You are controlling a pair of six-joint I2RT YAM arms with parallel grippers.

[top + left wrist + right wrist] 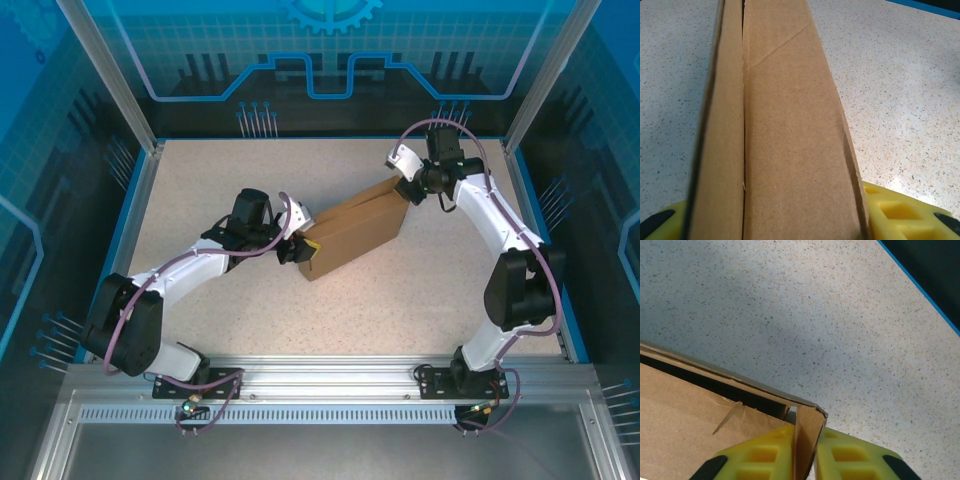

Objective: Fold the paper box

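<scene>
The paper box (350,235) is brown corrugated cardboard, lying slantwise at the middle of the table and partly folded into a long shallow shape. My left gripper (300,246) grips its near-left end. In the left wrist view the paper box (790,150) runs away from me between the yellow fingers (900,212), which press on both sides of it, with my left gripper (772,210) shut on it. My right gripper (405,190) is at the far-right corner. There the yellow pads (765,455) straddle an upright corner flap of the box (690,410), my right gripper (806,432) closing on it.
The speckled tabletop (430,290) is bordered by a blue rim (135,215) and aluminium frame posts (110,75). A metal rail (330,380) carries both arm bases along the near edge. A dark gap shows inside the box's open side in the right wrist view.
</scene>
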